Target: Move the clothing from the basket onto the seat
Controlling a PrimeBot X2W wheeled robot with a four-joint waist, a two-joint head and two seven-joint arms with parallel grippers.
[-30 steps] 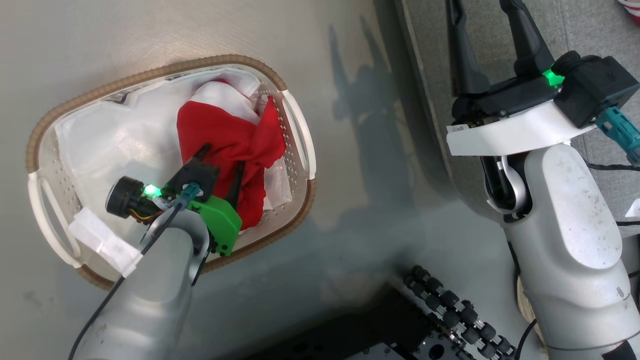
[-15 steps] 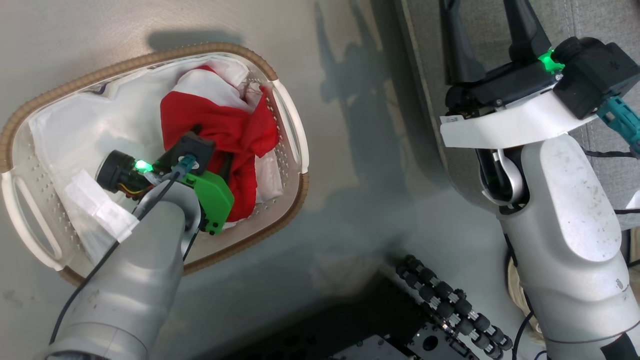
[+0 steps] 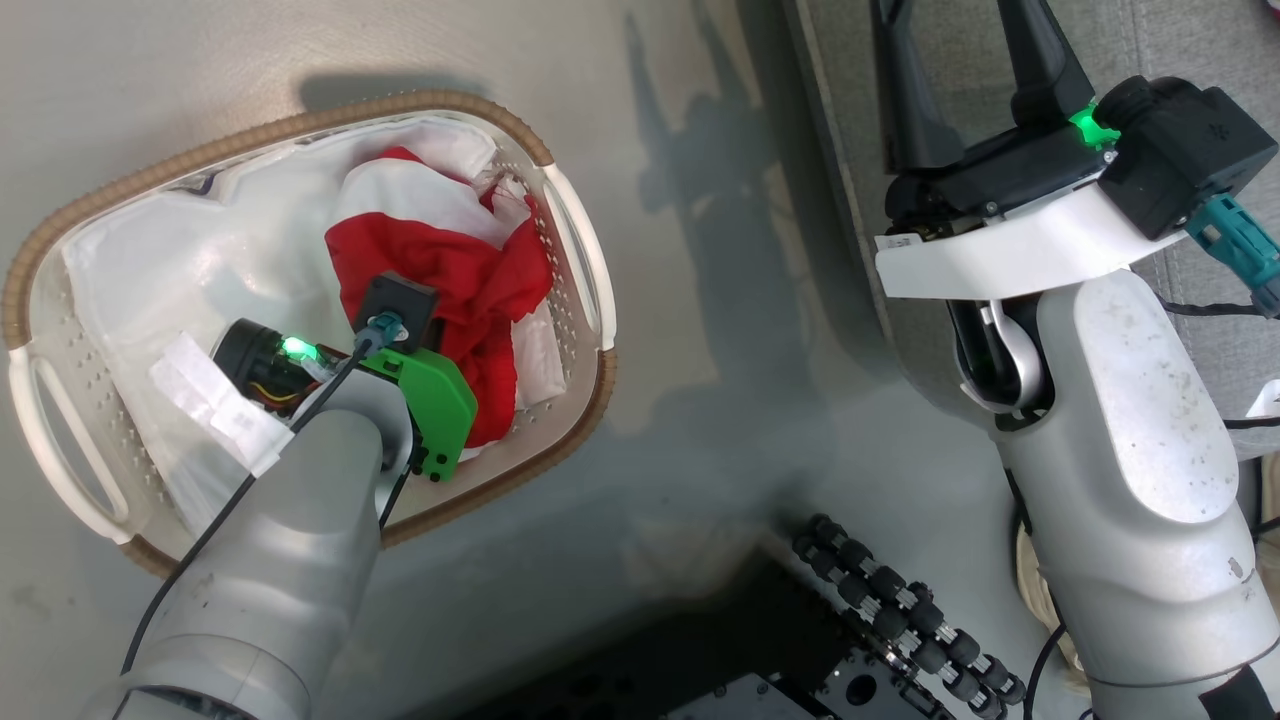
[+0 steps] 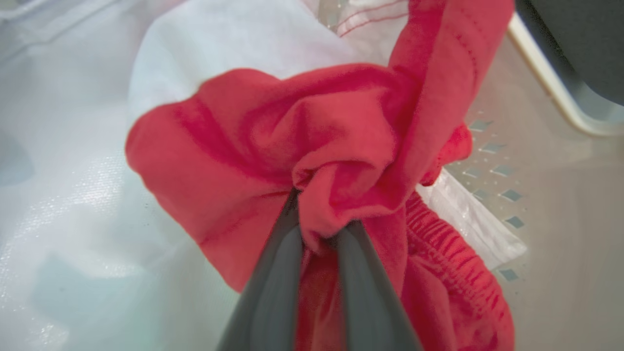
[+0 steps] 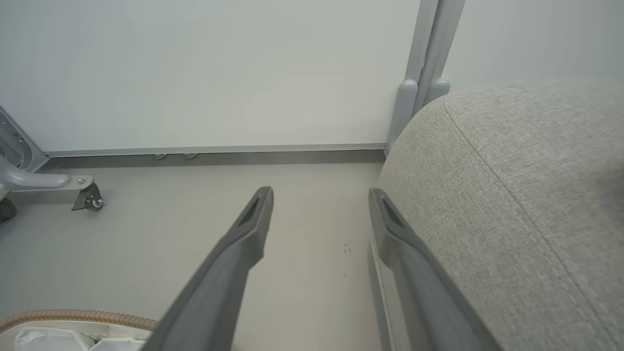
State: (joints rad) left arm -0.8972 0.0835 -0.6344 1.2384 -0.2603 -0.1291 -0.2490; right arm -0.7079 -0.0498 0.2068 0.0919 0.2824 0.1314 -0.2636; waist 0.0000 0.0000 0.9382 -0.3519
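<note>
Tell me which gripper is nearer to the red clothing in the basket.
Left. The left gripper is shut on the clothing inside the basket; the right gripper is open, well apart, beside the seat.

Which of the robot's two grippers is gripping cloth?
The left gripper, pinched shut on a fold of the red clothing in the basket. The right gripper hangs open and empty beside the seat.

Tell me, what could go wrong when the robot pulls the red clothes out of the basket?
1. The left gripper pinches just a small fold of the clothing, so it might slip free when lifted.
2. The white liner sheet lies right under it in the basket and might get dragged up too.
</note>
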